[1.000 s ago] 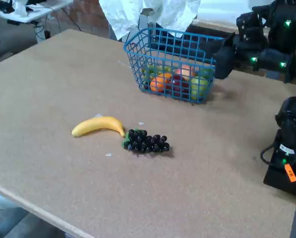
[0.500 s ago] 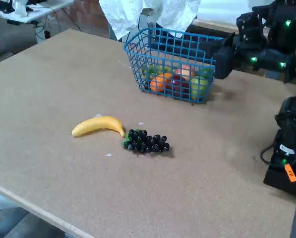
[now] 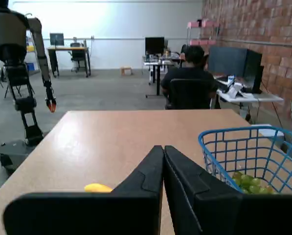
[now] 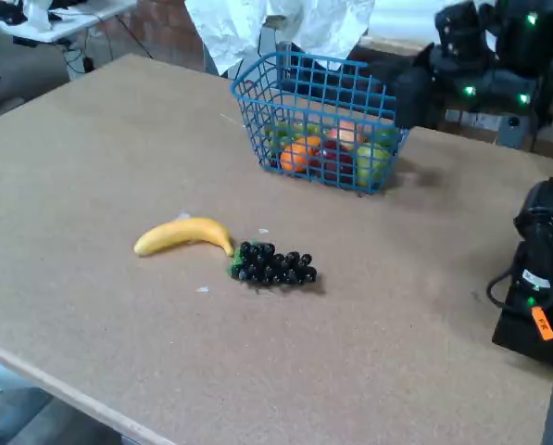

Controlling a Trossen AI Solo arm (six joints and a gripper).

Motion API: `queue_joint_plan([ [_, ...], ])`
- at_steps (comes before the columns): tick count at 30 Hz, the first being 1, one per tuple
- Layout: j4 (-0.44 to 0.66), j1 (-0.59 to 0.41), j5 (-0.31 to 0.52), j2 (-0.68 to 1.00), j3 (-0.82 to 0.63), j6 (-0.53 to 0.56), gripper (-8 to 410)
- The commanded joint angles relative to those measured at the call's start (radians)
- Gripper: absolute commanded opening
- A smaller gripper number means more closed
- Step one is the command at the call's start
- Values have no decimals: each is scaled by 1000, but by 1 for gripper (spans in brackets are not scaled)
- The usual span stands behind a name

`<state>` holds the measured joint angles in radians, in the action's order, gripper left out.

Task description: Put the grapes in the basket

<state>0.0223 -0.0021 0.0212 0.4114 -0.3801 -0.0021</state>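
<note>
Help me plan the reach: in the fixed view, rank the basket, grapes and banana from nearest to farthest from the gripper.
1. Basket, right beside the gripper at upper right.
2. Grapes, mid-table, lower left.
3. Banana, just left of the grapes.

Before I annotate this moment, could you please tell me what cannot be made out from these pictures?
- Wrist view: the black-purple grape bunch is hidden behind the black gripper, whose fingers meet.
- Wrist view: only a tip of the yellow banana shows above the gripper body.
- Wrist view: the blue wire-mesh basket is cut off by the right edge.
- Fixed view: the gripper is dark and blurred; its fingers are unclear.
</note>
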Motion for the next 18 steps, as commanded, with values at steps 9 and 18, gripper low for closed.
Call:
queue_joint_plan([
  [9, 35, 1, 8, 354, -203, -77, 0],
  [18, 33, 1, -5, 589, -225, -107, 28],
])
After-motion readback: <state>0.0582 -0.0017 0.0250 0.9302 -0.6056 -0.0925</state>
